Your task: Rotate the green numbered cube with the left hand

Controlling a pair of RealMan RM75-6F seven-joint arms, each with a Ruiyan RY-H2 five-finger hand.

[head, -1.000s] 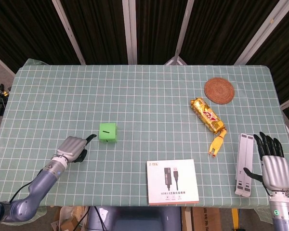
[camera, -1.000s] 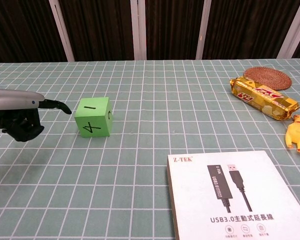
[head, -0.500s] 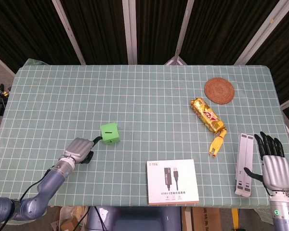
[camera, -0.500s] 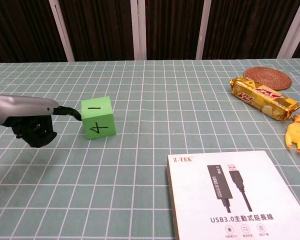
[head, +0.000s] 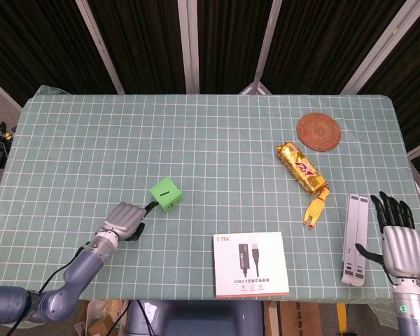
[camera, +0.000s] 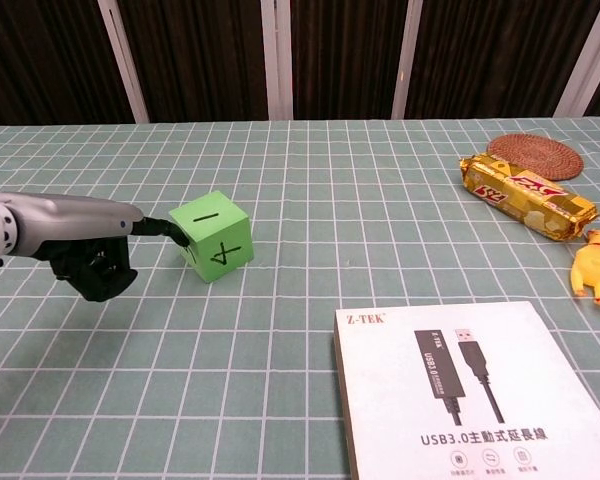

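Observation:
The green numbered cube (head: 166, 195) sits on the checked tablecloth left of centre, turned so that one corner faces me. In the chest view the cube (camera: 213, 235) shows a "1" on top and a "4" on its front face. My left hand (head: 124, 222) lies low on the table just left of it, its fingers mostly curled. One outstretched fingertip (camera: 170, 228) touches the cube's left edge. My left hand (camera: 90, 250) holds nothing. At the near right table edge my right hand (head: 397, 238) is open, fingers straight, and only the head view shows it.
A white USB cable box (head: 250, 264) lies at the front centre. A gold snack bar (head: 301, 168), a yellow rubber chicken (head: 316, 207) and a round woven coaster (head: 318, 131) lie on the right. A silver stand (head: 356, 239) rests beside my right hand.
My left hand slid right and pushed the cube with a fingertip. The cube shifted right and turned about its upright axis. The right hand stayed still.

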